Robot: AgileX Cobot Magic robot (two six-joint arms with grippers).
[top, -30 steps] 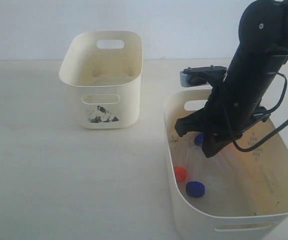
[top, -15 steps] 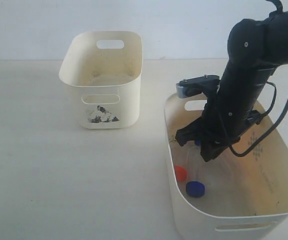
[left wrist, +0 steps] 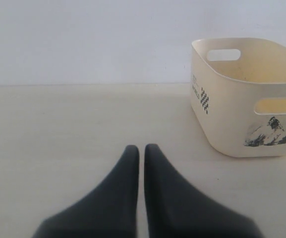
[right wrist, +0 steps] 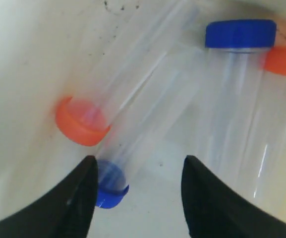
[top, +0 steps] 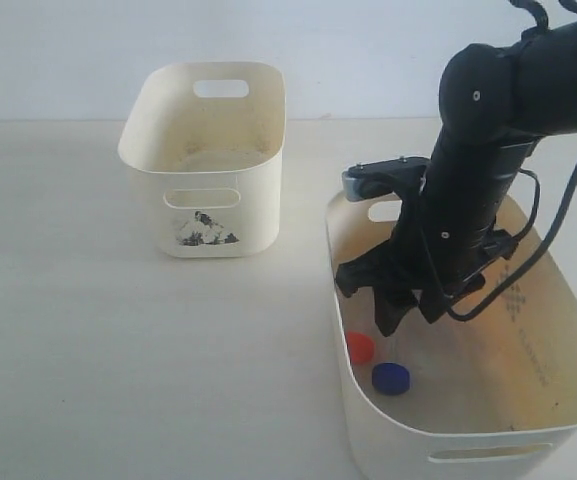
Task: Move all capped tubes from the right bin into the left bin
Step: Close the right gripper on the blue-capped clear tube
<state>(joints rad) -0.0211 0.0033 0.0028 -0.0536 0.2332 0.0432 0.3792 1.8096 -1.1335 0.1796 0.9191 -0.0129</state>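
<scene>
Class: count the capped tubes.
4, all in the right bin: an orange-capped tube beside a blue-capped tube; another blue-capped tube beside another orange-capped tube. None seems hidden.

In the exterior view you have bright, soft, even light, and the pale table [top: 88,350] looks almost washed out. At 11 o'clock the left bin [top: 208,215] throws only a faint shadow at its foot. At 4 o'clock the inner wall of the right bin [top: 558,330] glows yellowish. This view is sharp. In the left wrist view the left gripper [left wrist: 141,147] is soft and out of focus. The right wrist view is blurred overall: the capped tubes [right wrist: 147,114] carry thin white glints, and the right gripper [right wrist: 139,163] is a dark shape without detail.
</scene>
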